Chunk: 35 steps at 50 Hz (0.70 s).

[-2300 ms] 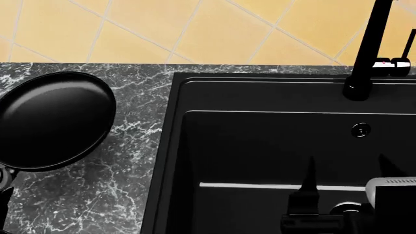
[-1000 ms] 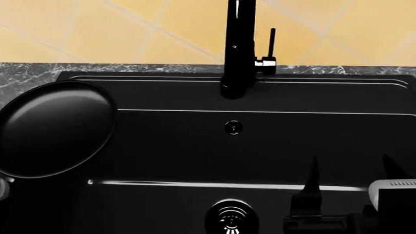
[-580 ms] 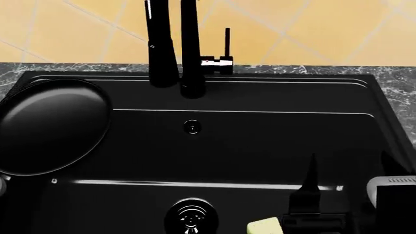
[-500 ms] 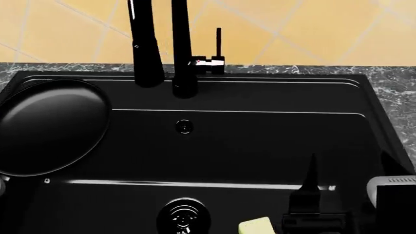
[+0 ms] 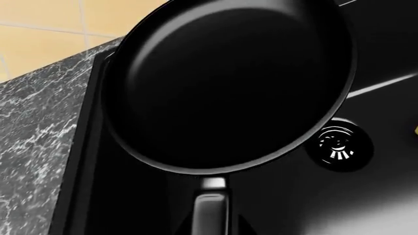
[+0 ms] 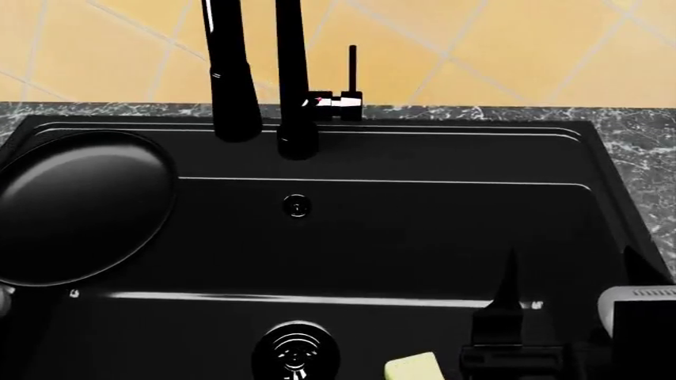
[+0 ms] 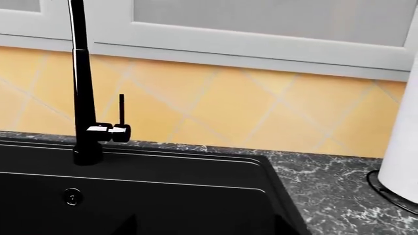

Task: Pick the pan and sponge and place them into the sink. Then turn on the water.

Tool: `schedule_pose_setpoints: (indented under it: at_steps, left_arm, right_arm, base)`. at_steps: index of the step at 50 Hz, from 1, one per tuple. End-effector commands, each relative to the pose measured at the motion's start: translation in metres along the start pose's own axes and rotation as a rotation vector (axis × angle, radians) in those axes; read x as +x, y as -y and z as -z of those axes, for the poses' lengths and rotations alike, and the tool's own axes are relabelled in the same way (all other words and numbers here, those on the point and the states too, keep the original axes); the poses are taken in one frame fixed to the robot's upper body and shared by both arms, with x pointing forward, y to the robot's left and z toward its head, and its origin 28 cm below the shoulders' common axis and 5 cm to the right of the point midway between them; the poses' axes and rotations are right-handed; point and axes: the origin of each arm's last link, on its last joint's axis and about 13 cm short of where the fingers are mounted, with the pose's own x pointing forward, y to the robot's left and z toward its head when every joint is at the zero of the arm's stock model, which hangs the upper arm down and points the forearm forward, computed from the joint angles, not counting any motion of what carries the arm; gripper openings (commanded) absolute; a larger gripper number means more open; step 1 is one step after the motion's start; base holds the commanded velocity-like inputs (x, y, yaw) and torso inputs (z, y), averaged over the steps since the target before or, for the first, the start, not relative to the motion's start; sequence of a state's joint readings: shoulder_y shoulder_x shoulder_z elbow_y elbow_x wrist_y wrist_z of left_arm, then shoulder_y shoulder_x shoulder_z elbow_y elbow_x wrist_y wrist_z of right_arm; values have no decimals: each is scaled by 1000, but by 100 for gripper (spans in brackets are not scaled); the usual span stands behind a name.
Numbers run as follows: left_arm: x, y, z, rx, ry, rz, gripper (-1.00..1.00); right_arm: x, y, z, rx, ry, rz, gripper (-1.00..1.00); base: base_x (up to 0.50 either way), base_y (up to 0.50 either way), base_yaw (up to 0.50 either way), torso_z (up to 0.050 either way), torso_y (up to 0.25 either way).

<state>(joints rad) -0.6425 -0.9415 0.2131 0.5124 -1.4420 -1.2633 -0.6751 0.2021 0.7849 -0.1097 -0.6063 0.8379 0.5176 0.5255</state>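
Left wrist view: one pan (image 5: pixel 228 83) fills most of the picture, its short handle (image 5: pixel 210 208) running toward the camera at 6 o'clock. It hangs over the sink (image 5: pixel 98 196), with one chrome drain (image 5: pixel 337 147) below at 4 o'clock of the pan. The left gripper's fingertips show at the bottom edge, on both sides of the handle, clamping it.

Head view: the pan sits at 9 o'clock, over the sink's left end. One faucet (image 6: pixel 294 79) stands at 12 o'clock with one lever (image 6: pixel 351 75) beside it; one overflow (image 6: pixel 297 206) marks the back wall. One sponge (image 6: pixel 414 367) lies on the basin floor at 6 o'clock, just beside the right gripper (image 6: pixel 571 317), whose two dark fingers (image 6: pixel 505 297) stand apart and hold nothing.

Right wrist view: faucet, lever, and one white paper towel roll (image 7: pixel 402 152) on the marble counter (image 7: pixel 326 181) at 3 o'clock.
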Motion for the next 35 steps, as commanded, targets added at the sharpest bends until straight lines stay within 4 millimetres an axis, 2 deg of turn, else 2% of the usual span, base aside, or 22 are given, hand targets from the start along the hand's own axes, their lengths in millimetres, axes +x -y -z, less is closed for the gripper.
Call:
schedule_pose_setpoints:
  at_steps: [1,5,27,35]
  left_arm:
    - [4,-3,-15,-14,83,-34,-100]
    - [2,-6,-13,-14,84,-34,-100]
    - [-1,-9,-11,-16,84,-36,-100]
    - [0,-9,-8,-22,79,-35,-100]
  right_arm:
    - [2,2,-2,17,25,8,100]
    - [2,1,-2,15,29,3,100]
    - [4,0,-3,7,25,-2,100]
    - [4,1,-5,6,28,3,100]
  base:
    - [0,0,0,0,0]
    - [50,0,0,0,0]
    - [315,0,0,0,2]
    - [113,0,0,1,3]
